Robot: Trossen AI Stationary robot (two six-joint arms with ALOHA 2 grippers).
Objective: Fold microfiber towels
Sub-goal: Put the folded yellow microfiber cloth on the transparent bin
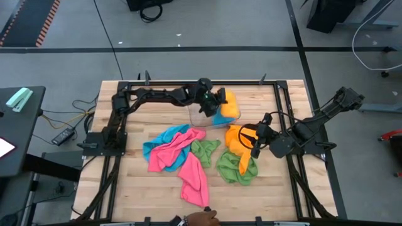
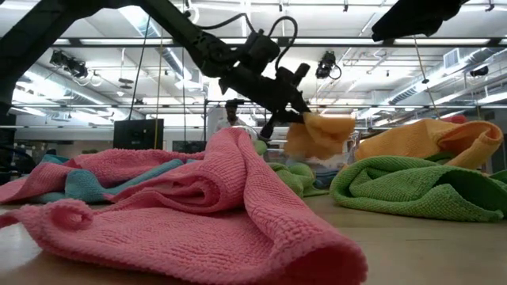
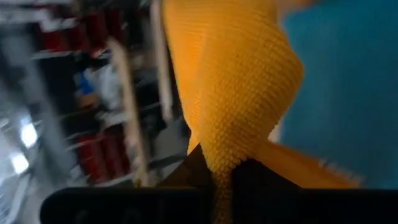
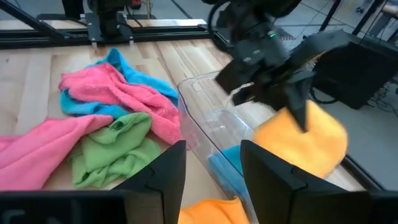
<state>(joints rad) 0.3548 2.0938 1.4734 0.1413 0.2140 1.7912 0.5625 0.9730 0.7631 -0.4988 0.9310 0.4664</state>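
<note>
On the wooden table (image 1: 157, 194), at twelve o'clock, the left gripper (image 1: 221, 100) pinches an orange towel (image 1: 229, 105) above the clear tray (image 1: 204, 118); that thin pinch could slip. The right gripper (image 1: 256, 143), at three o'clock, has its fingers spread, empty.

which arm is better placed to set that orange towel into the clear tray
Left. The left gripper is shut on the orange towel and holds it right above the clear tray. The right gripper sits apart, open, over another orange towel.
</note>
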